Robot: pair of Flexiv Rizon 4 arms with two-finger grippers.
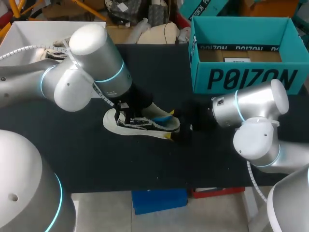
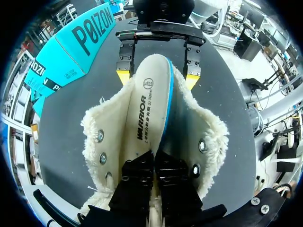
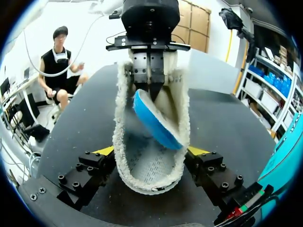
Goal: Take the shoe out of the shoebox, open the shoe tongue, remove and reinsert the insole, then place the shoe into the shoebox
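Shoe (image 1: 145,123) is out of the box (image 1: 241,79) (upper right) and lies mid-frame. Right gripper (image 3: 151,151) clamps its heel from both sides. Left gripper (image 2: 152,158) is pinched tight on the insole (image 2: 151,109), which sits half out. To do: finish pull, reinsert, rebox.

The black tabletop (image 1: 145,164) carries two things besides a white box at the far left. A white, fleece-lined shoe (image 1: 142,123) rests on its sole near the middle, with its toe toward the left arm's side and its heel toward the right arm's. The open teal shoebox (image 1: 246,77) stands at the far right corner, opening upward, well apart from the shoe.
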